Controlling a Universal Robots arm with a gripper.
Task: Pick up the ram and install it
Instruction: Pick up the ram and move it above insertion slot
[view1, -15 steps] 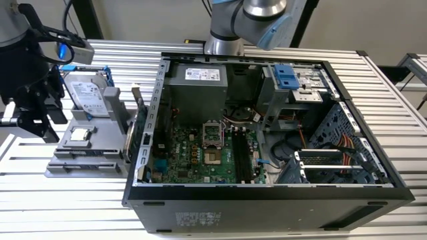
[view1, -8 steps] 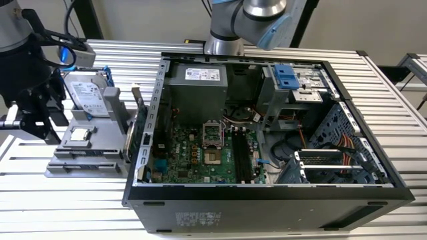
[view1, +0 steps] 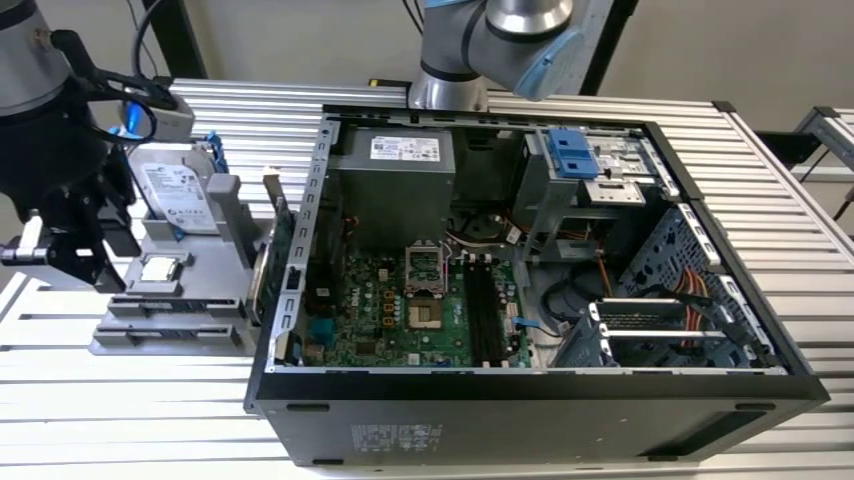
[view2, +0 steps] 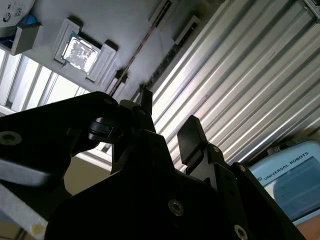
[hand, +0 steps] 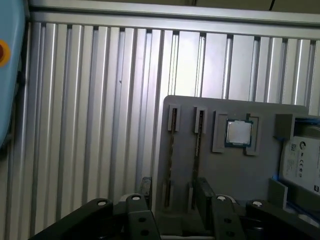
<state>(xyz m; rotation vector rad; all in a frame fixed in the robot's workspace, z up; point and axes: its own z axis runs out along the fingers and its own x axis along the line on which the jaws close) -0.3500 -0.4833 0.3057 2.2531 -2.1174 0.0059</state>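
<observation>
- The ram shows as a slim, long, brownish-dark line. It stands on edge in a slot of the gray holder, in the slot next to the square silver chip.
- In the second wrist view the same thin edge runs beside the chip.
- It is seen edge-on, so its flat faces are hidden and its board colour is hard to tell.
- A 2nd slot alongside also shows a thin line; I cannot tell whether it holds another stick.
- The gripper is spread wide, its 2 black fingers apart with nothing between them.
- In the exterior view the gripper hangs at the exterior view's left of the open computer case, by the holder and clear of the ram. Its fingers are hard to make out there against the black body.
</observation>
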